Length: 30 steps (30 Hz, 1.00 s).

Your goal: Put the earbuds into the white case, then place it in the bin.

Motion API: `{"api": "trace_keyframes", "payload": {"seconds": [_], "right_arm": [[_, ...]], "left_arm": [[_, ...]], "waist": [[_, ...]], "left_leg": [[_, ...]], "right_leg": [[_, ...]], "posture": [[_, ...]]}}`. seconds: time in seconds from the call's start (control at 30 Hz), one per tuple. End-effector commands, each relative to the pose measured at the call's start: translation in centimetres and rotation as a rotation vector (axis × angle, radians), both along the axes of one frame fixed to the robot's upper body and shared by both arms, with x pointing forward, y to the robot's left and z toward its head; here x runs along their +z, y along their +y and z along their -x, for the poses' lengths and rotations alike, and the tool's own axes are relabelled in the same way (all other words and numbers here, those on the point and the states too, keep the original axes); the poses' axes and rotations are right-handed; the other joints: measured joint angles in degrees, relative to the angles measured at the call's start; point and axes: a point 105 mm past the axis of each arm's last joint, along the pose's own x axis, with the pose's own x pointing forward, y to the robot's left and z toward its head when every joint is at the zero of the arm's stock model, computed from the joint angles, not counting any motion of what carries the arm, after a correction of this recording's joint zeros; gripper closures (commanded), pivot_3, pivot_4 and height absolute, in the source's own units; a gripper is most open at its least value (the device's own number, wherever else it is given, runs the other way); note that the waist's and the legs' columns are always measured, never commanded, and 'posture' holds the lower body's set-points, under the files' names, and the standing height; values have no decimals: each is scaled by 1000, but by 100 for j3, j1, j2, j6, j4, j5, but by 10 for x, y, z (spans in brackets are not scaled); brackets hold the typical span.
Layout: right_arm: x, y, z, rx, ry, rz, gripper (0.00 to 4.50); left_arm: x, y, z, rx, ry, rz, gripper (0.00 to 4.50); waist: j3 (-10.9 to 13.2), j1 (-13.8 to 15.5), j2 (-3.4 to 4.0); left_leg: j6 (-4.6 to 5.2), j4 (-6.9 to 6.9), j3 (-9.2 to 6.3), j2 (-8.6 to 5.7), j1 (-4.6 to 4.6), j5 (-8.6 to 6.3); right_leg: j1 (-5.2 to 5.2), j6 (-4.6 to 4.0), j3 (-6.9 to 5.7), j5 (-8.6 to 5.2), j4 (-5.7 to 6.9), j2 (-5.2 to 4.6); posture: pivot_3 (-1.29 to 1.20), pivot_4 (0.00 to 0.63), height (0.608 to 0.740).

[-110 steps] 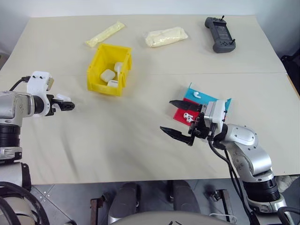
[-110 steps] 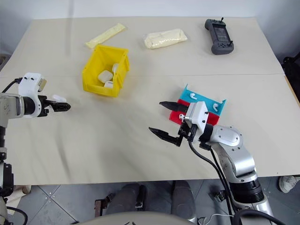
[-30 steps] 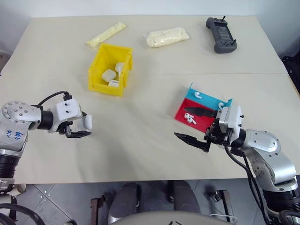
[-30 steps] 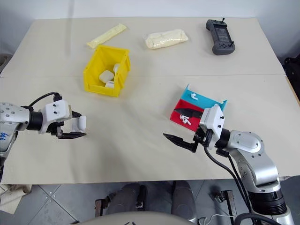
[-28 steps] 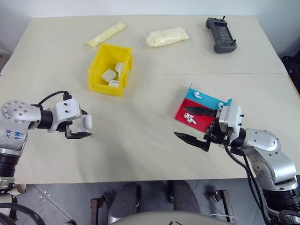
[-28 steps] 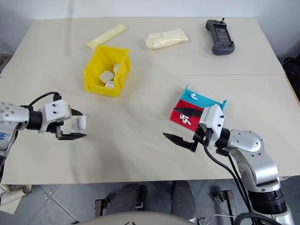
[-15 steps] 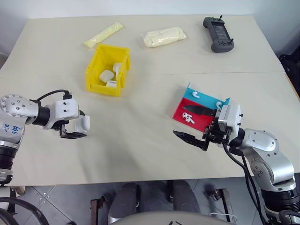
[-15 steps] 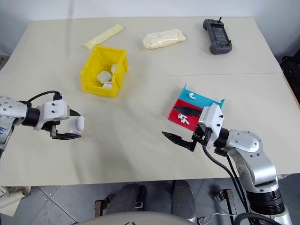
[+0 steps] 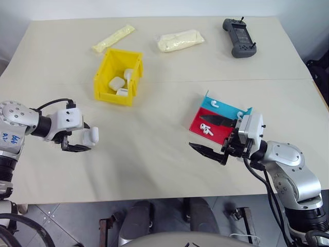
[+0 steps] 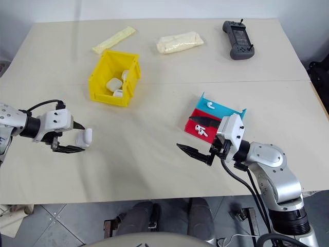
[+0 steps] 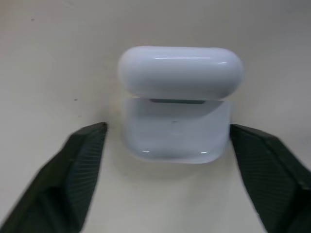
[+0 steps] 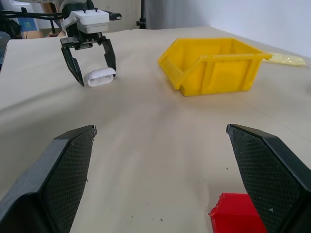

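Cannot tell from the head views whether the white case (image 10: 84, 136) touches the left gripper (image 10: 73, 139) fingers; in the left wrist view a slim gap on the left side only, lid seam blurred. Contents of the yellow bin (image 9: 111, 66): a few white lumps, too small to name. On the red and blue tray (image 9: 235, 111), earbuds (image 9: 207, 129) partly hidden behind the right gripper (image 9: 211, 135), upper finger across them. In the right wrist view, tray corner (image 12: 236, 218) cut off at the frame's edge, pale packet (image 12: 287, 59) behind the bin cropped at the side
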Motion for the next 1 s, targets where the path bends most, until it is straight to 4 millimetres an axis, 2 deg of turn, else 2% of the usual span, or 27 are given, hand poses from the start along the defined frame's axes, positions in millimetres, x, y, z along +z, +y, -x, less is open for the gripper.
{"api": "trace_keyframes", "payload": {"seconds": [0.03, 0.23, 0.33, 0.43, 0.53, 0.6, 0.67, 0.73, 0.87, 1.0], "right_arm": [[9, 5, 3, 19, -50, -8, 0], [8, 4, 3, 15, -50, -7, 0], [8, 3, 4, 13, -47, -4, 0], [7, -2, 4, 3, -43, 8, 0], [7, -7, 4, -7, -40, 20, 0], [8, -16, 4, -31, -36, 44, 0], [9, -24, 5, -59, -37, 65, 0], [10, -30, 6, -76, -38, 79, 0], [17, -57, 13, -180, -65, 145, 0], [19, -81, 26, -282, -64, 180, 0]], "left_arm": [[-9, 8, -1, 36, 20, -33, 1665], [-3, 11, 0, 54, 1, 21, 1728], [19, -8, 0, 1, -85, 234, 1728], [48, -36, 12, -144, -214, 522, 1728], [51, -48, 24, -209, -258, 590, 1728], [46, -88, 37, -280, -243, 735, 1728], [54, -120, 51, -329, -230, 898, 1728], [60, -136, 53, -320, -234, 983, 1728], [52, -190, 68, -405, -216, 1152, 1728], [53, -219, 67, -479, -201, 1303, 1728]], "waist": [[0, 10, 0], [0, 5, 1], [0, 2, 0], [1, 5, -2], [1, 1, -4], [-1, 0, 5], [-1, 37, 9], [6, 74, -8], [-9, 149, 10], [-8, 180, -2]], "left_leg": [[0, 1, 0, 0, 2, 0], [2, 2, 0, -1, 4, 1], [2, 2, -1, 0, 1, 1], [2, 5, -7, 18, -9, 1], [4, 12, -12, 21, -13, 0], [4, 12, -11, 20, -12, 0], [9, 11, -14, 11, -6, -2], [10, 21, -20, 12, -10, -2], [6, 20, -11, 17, 0, -2], [8, 23, -12, -7, -5, -2]], "right_leg": [[1, 0, 1, 0, 2, 0], [2, 0, 2, 0, 7, -1], [0, 0, 2, 0, 7, -1], [-5, 0, 0, 0, 4, -5], [-3, 0, -4, 0, 3, -15], [0, 1, -4, 0, -2, -14], [7, 1, -1, 1, 1, -24], [11, 4, -2, 2, -2, -22], [16, 4, 2, 2, -4, -14], [24, 10, -3, 6, -17, -11]], "posture": [[0, 150, 740], [0, 150, 740], [0, 150, 740], [0, 150, 740], [0, 150, 740], [0, 150, 740], [0, 150, 740], [0, 150, 740], [0, 150, 740], [0, 150, 740]]}}
